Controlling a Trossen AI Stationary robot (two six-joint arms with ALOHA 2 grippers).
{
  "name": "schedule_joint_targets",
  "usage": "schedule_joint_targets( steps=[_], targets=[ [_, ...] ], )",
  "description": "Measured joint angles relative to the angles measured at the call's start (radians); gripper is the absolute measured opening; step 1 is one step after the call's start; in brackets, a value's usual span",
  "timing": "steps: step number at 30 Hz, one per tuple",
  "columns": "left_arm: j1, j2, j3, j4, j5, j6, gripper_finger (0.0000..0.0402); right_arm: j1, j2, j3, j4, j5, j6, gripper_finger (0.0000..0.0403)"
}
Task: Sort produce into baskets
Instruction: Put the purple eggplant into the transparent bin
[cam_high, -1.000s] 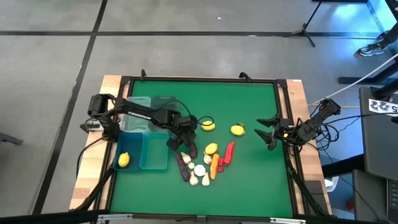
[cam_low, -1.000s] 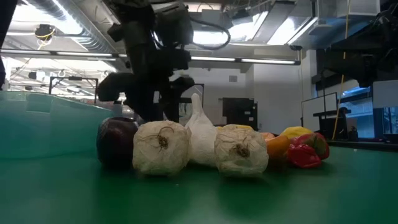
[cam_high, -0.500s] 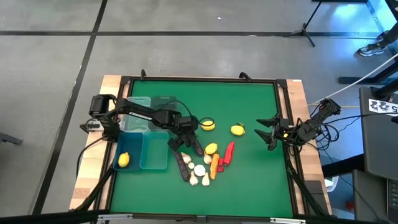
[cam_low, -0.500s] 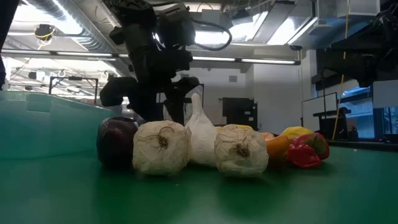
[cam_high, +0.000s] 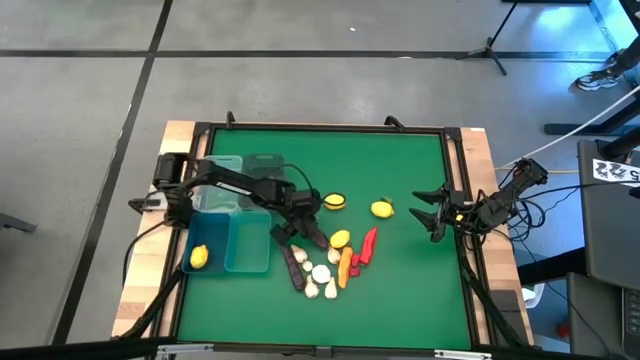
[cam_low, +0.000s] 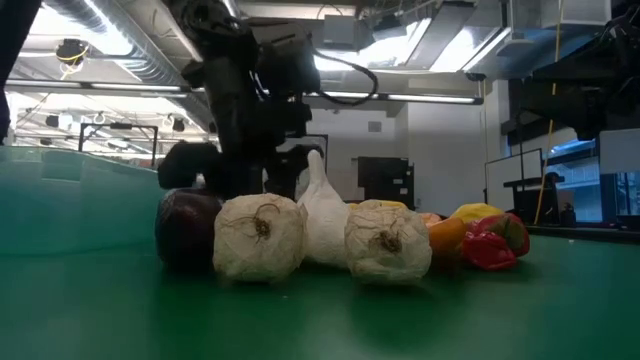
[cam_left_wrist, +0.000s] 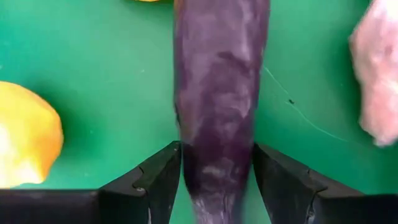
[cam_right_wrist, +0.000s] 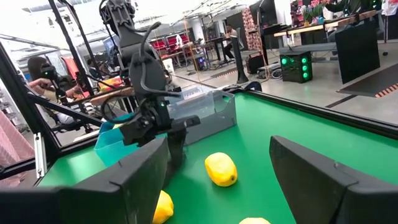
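The produce lies in a cluster at mid-table: a purple eggplant (cam_left_wrist: 217, 93), a second eggplant (cam_high: 295, 268), garlic bulbs (cam_high: 320, 272), a carrot (cam_high: 346, 265), a red pepper (cam_high: 368, 245) and lemons (cam_high: 340, 239). My left gripper (cam_high: 305, 234) points steeply down over the first eggplant, open, with one finger on each long side of it near one end. One lemon (cam_high: 199, 256) sits in a blue basket (cam_high: 245, 255). My right gripper (cam_high: 432, 213) waits open near the table's right edge. My left gripper straddles the eggplant near its end (cam_left_wrist: 214, 180) from above, fingers (cam_left_wrist: 155, 183) across its length and close against both long sides. Whether they touch it I cannot tell. The eggplant lies flat on the green mat.
Two more baskets, a grey one (cam_high: 222, 170) and a clear one (cam_high: 265, 165), stand at the left behind the near ones. Two lemons (cam_high: 334, 202) (cam_high: 381, 209) lie apart toward the far side. A garlic bulb (cam_left_wrist: 376, 81) and a lemon (cam_left_wrist: 25, 137) flank the eggplant.
My left gripper has sunk toward the eggplant and shifted slightly toward the table's near edge, rolling a little; its fingers keep the same gap. The eggplant at my left gripper has turned; the other produce has not moved.
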Motion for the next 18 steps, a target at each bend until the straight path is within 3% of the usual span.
schedule_joint_targets(
  steps=[5, 14, 18],
  targets=[
    [0.000, 0.013, 0.003, 0.004, 0.003, -0.025, 0.0191, 0.000, 0.000, 0.000, 0.000, 0.000, 0.000, 0.0280],
    [0.000, 0.011, 0.002, -0.002, -0.002, -0.166, 0.0122, 0.000, 0.000, 0.000, 0.000, 0.000, 0.000, 0.0280],
    [0.000, 0.011, 0.008, 0.002, -0.023, -0.263, 0.0114, 0.000, 0.000, 0.000, 0.000, 0.000, 0.006, 0.0280]
  ],
)
